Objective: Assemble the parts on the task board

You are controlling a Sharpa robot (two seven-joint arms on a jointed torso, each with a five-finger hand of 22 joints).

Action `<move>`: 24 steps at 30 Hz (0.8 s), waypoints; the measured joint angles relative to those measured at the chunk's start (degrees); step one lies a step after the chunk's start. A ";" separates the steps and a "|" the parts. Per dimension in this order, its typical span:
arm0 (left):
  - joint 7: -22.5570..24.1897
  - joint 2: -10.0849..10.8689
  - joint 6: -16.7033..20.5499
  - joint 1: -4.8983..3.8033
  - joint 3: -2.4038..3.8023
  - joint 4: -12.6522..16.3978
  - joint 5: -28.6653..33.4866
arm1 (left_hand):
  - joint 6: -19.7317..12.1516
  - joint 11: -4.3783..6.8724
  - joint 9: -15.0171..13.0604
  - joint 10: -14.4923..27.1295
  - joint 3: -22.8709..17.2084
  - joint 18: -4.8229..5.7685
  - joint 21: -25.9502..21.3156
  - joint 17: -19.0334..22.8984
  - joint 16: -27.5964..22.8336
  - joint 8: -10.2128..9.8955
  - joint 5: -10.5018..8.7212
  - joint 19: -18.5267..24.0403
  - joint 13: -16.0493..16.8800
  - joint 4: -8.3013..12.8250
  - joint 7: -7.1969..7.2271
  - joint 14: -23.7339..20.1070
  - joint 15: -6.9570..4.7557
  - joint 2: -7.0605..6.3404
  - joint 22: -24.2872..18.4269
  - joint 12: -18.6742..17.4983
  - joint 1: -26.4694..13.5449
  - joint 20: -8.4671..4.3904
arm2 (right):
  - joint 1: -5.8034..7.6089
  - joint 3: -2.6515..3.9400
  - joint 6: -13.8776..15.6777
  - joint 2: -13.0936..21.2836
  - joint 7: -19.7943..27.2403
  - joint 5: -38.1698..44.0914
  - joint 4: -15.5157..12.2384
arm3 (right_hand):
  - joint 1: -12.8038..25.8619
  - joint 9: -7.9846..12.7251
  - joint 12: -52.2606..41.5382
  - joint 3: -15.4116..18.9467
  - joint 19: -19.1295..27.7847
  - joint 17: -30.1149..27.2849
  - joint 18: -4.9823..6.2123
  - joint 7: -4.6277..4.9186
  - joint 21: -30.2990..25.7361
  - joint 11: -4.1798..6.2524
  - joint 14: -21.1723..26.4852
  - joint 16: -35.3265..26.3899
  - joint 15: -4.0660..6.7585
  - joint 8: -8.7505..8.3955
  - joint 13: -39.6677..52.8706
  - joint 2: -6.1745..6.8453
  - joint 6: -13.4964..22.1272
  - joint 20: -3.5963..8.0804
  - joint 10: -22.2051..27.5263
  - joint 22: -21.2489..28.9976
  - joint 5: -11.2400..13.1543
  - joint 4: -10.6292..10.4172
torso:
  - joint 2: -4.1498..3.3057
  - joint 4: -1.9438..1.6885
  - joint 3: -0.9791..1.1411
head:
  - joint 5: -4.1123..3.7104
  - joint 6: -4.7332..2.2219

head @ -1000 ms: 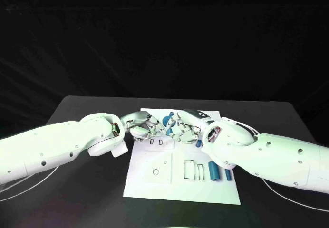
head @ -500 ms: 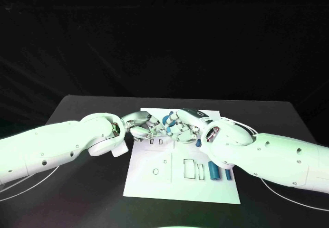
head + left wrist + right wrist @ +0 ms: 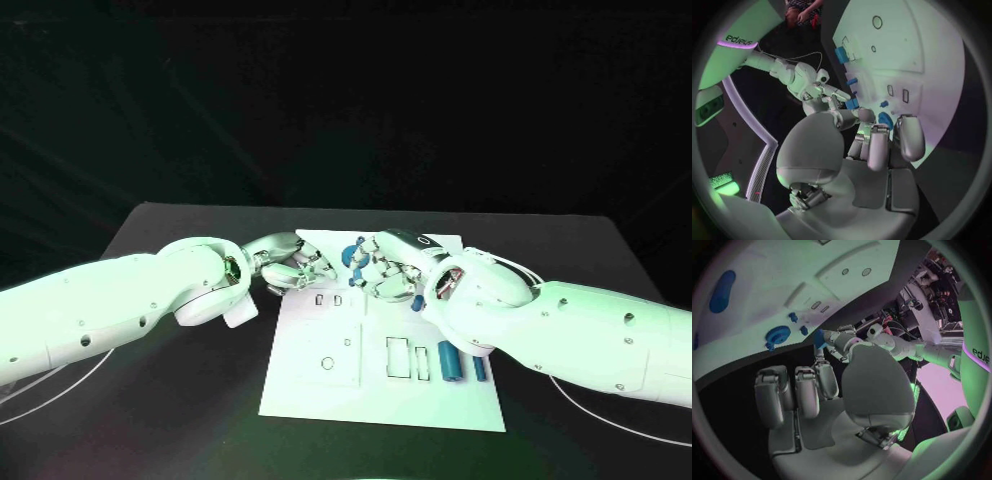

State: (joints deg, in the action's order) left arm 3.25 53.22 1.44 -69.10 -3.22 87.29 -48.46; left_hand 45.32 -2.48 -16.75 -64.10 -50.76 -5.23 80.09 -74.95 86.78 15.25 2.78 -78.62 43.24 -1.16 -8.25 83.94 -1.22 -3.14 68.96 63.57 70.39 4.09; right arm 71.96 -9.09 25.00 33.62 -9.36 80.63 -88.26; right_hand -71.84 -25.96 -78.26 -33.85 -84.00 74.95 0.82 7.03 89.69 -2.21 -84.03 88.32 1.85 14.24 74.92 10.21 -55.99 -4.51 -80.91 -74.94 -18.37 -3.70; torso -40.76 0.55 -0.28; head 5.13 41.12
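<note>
The left hand (image 3: 289, 268) sits over the far left part of the white task board (image 3: 325, 390), fingers curled toward its partner; in the left wrist view a small blue part (image 3: 885, 120) shows right at its fingertips (image 3: 879, 142), but I cannot tell whether they pinch it or only steady it. Between the two hands, at the board's far middle, is a blue piece (image 3: 353, 264) — most likely the one being fitted, which would explain why both hands crowd that one spot. The right hand (image 3: 387, 272) meets it from the other side, fingers bent in close, though whether it holds anything is hidden in the head view; in the right wrist view its fingers (image 3: 807, 390) hang curled above the dark table with a blue part held between thumb and fingertip. That same view shows a blue gear (image 3: 777, 334) standing on the board with small blue pegs (image 3: 792, 316) beside it — seemingly seated already. Nearer the robot, toward the right, two blue cylinders (image 3: 450, 360) lie flat beside rectangular slots (image 3: 397, 356), apparently waiting their turn.
</note>
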 measured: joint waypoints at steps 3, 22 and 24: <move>0.01 0.48 0.12 0.00 0.04 -1.09 0.43 | 0.61 -0.31 0.00 0.31 0.09 0.00 0.00 0.00 0.00 0.00 0.00 0.00 -0.20 0.09 -0.05 0.00 0.00 -0.02 0.00 -0.33 -0.02 0.00 | 0.00 0.00 0.08 -0.27 -0.35 0.00 0.12 | 0.00 0.00 0.00 0.00 0.00 0.00 0.00 0.03 0.00 0.00 0.00 0.00 0.00 0.00 0.00 0.00 -0.03 0.00 0.00 0.00 -0.26 0.00 | 0.01 -0.04 0.01 | -0.01 -0.01; 4.40 2.64 6.59 -0.11 0.38 -1.47 21.88 | 1.80 -3.70 0.69 11.51 3.44 -1.86 -8.75 0.02 -5.60 -0.79 0.01 9.75 -11.24 0.21 -2.95 -0.94 2.79 -3.57 -15.59 -11.68 -2.35 2.95 | -3.52 -0.59 1.81 -4.89 -4.51 0.75 3.79 | 0.04 0.00 0.00 0.08 0.00 -0.01 0.00 0.15 0.00 0.00 0.00 0.00 0.00 0.32 -0.01 0.05 -0.19 0.00 0.00 0.02 -0.26 0.07 | -0.13 -0.04 0.00 | 0.31 0.36; 4.99 2.72 7.43 -0.11 0.39 -1.32 24.09 | 1.84 -3.88 0.69 11.69 3.76 -1.86 -8.74 0.01 -5.60 -0.71 0.01 9.75 -11.24 0.04 -3.17 -1.03 2.88 -3.57 -15.80 -11.68 -2.35 2.95 | -3.76 -0.62 1.85 -5.04 -4.96 0.93 3.98 | 0.05 0.00 0.00 0.08 0.00 -0.01 0.00 0.15 0.00 0.00 0.00 0.00 0.00 0.32 -0.01 0.04 -0.19 0.00 0.00 0.02 -0.26 0.07 | -0.13 -0.06 -0.01 | 0.35 0.43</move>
State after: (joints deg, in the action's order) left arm 8.23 55.94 8.87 -69.21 -2.83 85.96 -24.37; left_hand 47.16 -6.36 -16.06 -52.41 -47.00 -7.10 71.34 -74.93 81.18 14.54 2.79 -68.87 32.00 -1.12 -11.42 82.91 1.66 -6.71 53.16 51.89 68.04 7.04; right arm 68.21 -9.71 26.85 28.58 -14.32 81.56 -84.28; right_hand -71.79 -25.96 -78.26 -33.76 -84.00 74.93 0.82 7.18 89.69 -2.21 -84.03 88.32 1.85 14.56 74.91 10.25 -56.19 -4.52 -80.91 -74.92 -18.62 -3.63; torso -40.90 0.49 -0.29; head 5.47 41.55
